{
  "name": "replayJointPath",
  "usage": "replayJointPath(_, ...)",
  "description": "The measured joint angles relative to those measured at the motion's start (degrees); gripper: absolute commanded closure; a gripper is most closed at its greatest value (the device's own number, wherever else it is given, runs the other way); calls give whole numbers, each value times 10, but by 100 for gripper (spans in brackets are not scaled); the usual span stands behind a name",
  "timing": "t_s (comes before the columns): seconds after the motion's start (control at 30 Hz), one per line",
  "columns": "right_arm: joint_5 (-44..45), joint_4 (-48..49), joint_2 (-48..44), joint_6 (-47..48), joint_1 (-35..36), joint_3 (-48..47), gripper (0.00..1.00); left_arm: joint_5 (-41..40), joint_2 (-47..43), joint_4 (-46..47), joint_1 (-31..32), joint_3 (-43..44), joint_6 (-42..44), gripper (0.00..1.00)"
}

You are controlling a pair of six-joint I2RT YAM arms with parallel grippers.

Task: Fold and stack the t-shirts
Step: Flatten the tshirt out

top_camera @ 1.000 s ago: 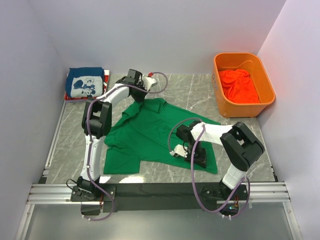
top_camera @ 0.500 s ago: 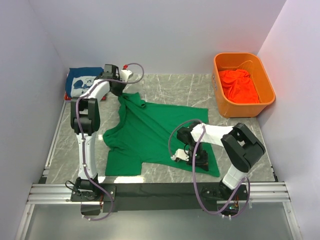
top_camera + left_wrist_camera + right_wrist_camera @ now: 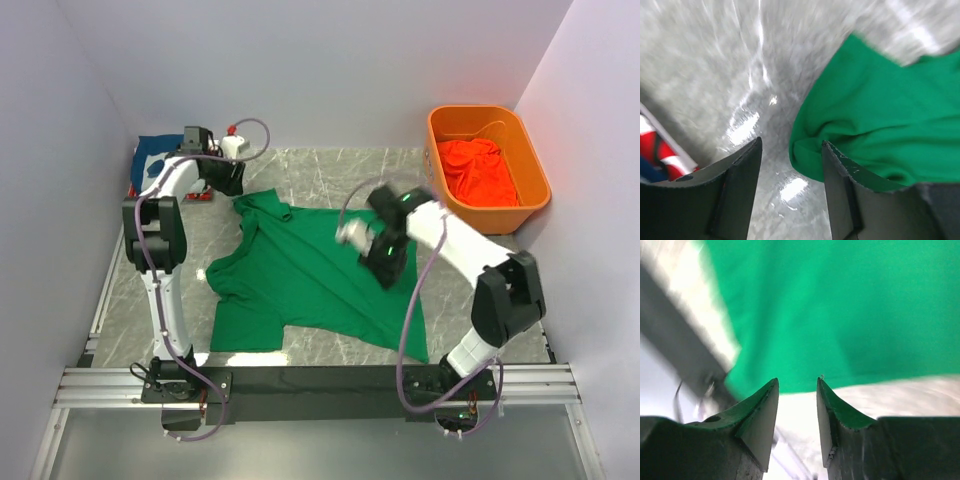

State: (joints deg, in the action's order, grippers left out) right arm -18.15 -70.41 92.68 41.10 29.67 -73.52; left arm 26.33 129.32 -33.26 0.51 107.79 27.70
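You have the green t-shirt lying opened out on the desk, with one sleeve toward the near left and a bunched fold at its far-left corner. Your left gripper sits low just off that far-left corner, over bare marble. Its jaws are spread with nothing between them, and in the left wrist view the shirt's rolled edge lies just beside one finger; whether they touch, you cannot tell.

Your right gripper hangs above the right half of the green t-shirt, pointing down at it. The jaws stand apart and hold nothing — the right wrist view, blurred, shows only green cloth and its hem beyond the tips.

Past the green t-shirt's far-left corner lies the dark blue t-shirt, partly hidden by the left arm, with a red-and-white box or tray peeking out beneath it. Close by the far-right corner of the green t-shirt stands the orange bin — the orange-red t-shirt is heaped inside it.
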Motion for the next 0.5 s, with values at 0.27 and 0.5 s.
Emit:
replayJointPath(0.27,78,139,46,-101,-137,-143,70,75,-20,11,11,69,-32,40)
replayJointPath(0.5,136,196,200,-121,-186,-244,69,87,-22,21,25,56,-36,38)
